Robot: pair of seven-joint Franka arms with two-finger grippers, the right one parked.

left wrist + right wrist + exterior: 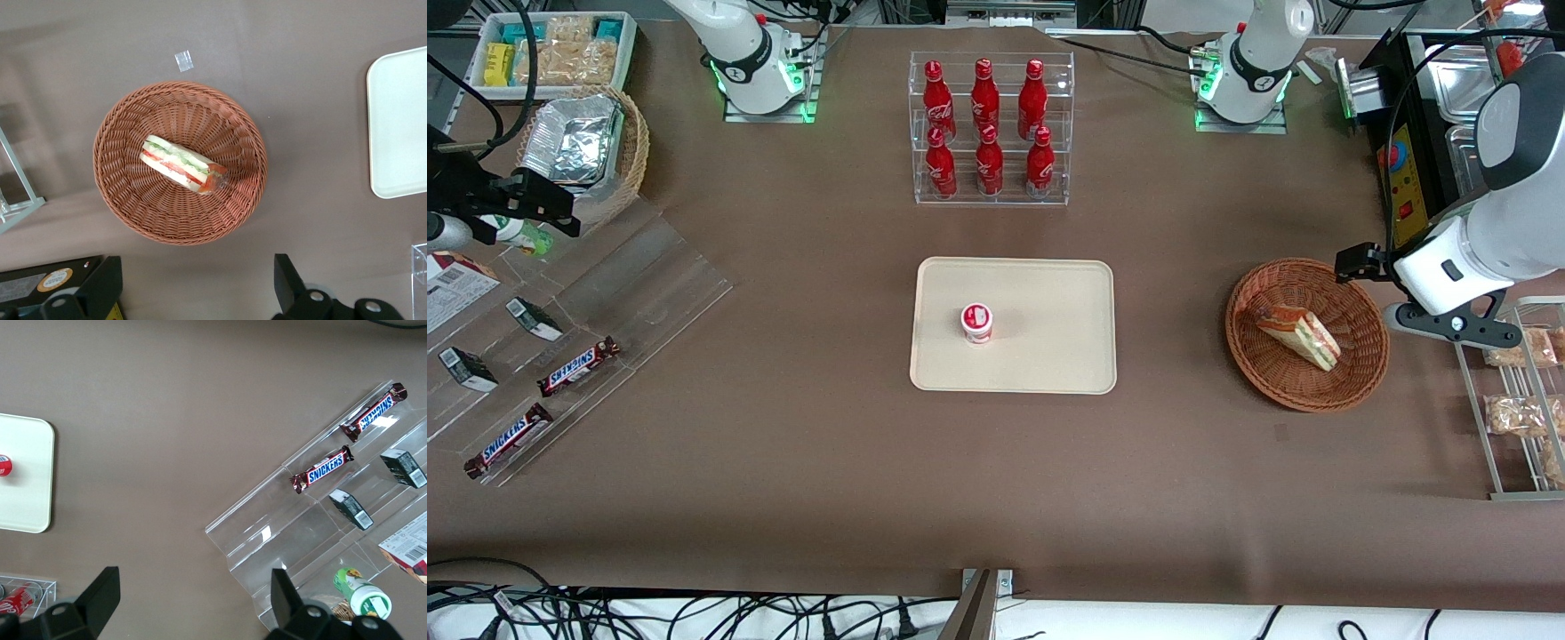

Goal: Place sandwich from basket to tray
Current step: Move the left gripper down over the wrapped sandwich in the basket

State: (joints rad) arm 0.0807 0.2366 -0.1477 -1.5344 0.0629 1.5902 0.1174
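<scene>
The sandwich [1300,336], a wrapped wedge with red, green and yellow filling, lies in the round reddish-brown wicker basket [1307,400]. The wrist view shows it there too [183,165], inside the basket [180,233]. The cream tray [1049,356] lies at the table's middle, and one edge of it shows in the wrist view [400,133]. My left gripper [1449,327] hangs above the table beside the basket, toward the working arm's end. It is open and empty [197,293], with its fingers [100,287] wide apart.
A small red-and-white cup [977,322] stands on the tray. A clear rack of red bottles [991,129] stands farther back. A wire rack of bagged snacks [1525,400] and a black control box [1414,160] are close to my arm. Snickers bars [578,366] lie on an acrylic stand.
</scene>
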